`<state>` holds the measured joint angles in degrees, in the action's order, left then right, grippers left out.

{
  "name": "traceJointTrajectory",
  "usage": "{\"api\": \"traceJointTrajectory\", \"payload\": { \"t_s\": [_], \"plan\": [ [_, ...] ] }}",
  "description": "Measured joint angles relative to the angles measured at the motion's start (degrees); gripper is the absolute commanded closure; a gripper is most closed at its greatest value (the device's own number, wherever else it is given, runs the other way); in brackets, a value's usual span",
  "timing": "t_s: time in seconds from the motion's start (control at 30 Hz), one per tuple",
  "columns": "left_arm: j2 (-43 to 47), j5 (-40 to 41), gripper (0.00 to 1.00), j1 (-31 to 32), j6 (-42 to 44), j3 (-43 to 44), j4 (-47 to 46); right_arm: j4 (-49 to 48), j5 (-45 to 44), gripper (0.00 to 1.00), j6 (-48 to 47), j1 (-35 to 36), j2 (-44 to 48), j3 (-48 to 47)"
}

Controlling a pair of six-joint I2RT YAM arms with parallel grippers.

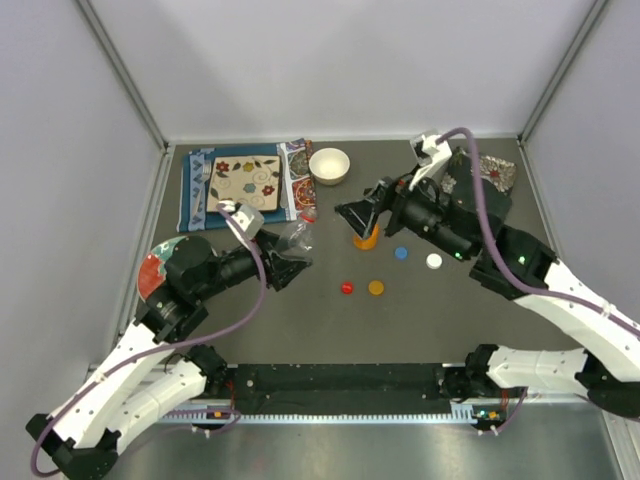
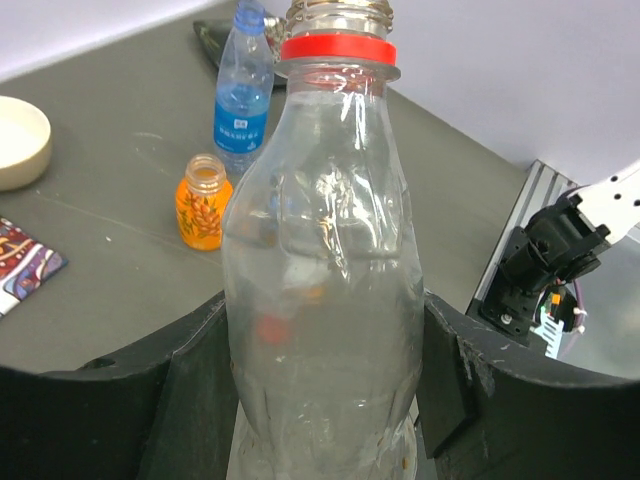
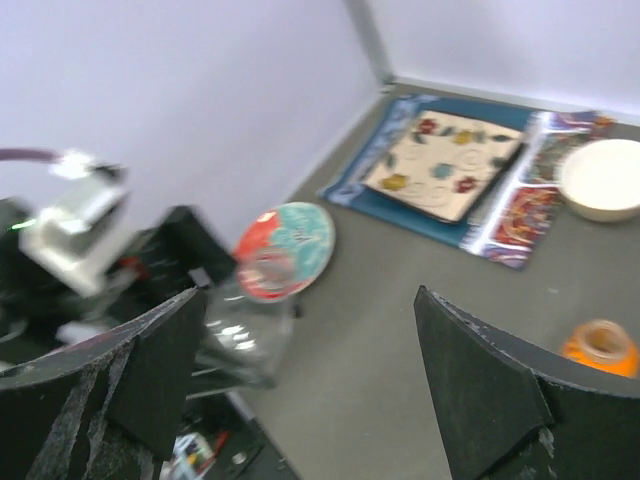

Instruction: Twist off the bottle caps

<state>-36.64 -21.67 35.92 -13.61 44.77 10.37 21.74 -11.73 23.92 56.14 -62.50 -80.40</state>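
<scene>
Your left gripper (image 1: 286,262) is clamped on the wide clear bottle (image 2: 325,300), with its black fingers (image 2: 190,400) pressed against both sides of the body. The bottle is see-through and waisted, with a red ring under a bare threaded mouth. In the top view it is held left of centre above the table (image 1: 300,320).

Four caps lie loose on the table between the two arms: the blue cap (image 1: 401,253), white cap (image 1: 433,261), red cap (image 1: 347,287) and orange cap (image 1: 376,287).

Your right gripper (image 3: 310,390) is spread wide and holds nothing. The short orange bottle (image 1: 366,238) stands upright with an open mouth. It is just beside that gripper's tips in the top view, and off to the lower right of them in the wrist view, not between them.

The blue-tinted bottle (image 2: 243,90) stands behind the orange one, and you cannot tell whether its top is capped. The right arm (image 1: 520,265) covers it from above. The right wrist view is blurred, so the held bottle shows there only as a smear.
</scene>
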Motion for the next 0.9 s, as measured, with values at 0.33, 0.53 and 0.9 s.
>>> {"api": "traceJointTrajectory", "payload": {
  "t_s": [0.33,0.53,0.9],
  "plan": [
    [-4.55,-2.97,0.55,0.02,-1.77,-0.04,-1.92,-4.33,18.34,0.12,2.91,0.0,-2.84,1.66],
    [-4.5,-3.43,0.54,0.02,-2.73,-0.04,-3.13,-2.27,19.12,0.16,3.15,0.0,-7.17,2.4],
    [-4.5,-4.28,0.54,0.15,-2.82,-0.04,-3.15,-3.58,17.73,0.31,3.1,0.0,-7.56,2.4]
  ]
}}
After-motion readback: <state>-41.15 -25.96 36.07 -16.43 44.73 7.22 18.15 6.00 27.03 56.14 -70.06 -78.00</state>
